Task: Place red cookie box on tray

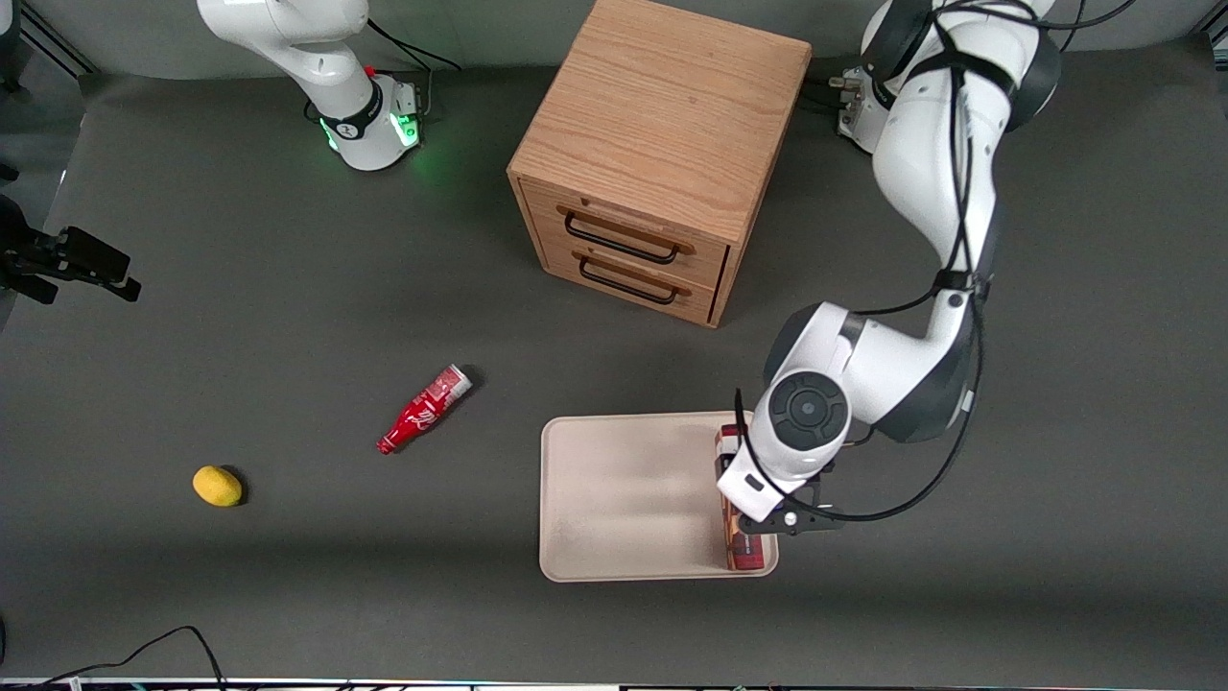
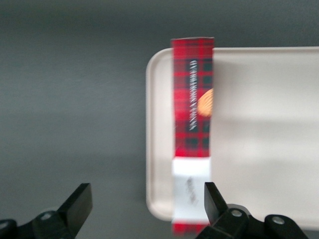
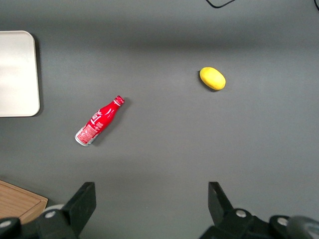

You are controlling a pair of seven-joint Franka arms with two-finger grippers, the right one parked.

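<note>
The red cookie box (image 1: 744,554), tartan red with a white panel, lies on the beige tray (image 1: 624,499) along the tray's edge toward the working arm's end. My arm's wrist covers its middle in the front view. The left gripper (image 1: 773,521) hovers well above the box. In the left wrist view the box (image 2: 192,109) runs along the tray (image 2: 264,124) rim. The gripper (image 2: 147,199) is open. One finger (image 2: 213,196) stands beside the box's white panel and the other finger (image 2: 79,199) is over bare table. Nothing is gripped.
A wooden two-drawer cabinet (image 1: 662,144) stands farther from the front camera than the tray. A small red bottle (image 1: 424,408) and a yellow lemon (image 1: 217,486) lie on the grey table toward the parked arm's end, also seen as bottle (image 3: 99,121) and lemon (image 3: 213,78).
</note>
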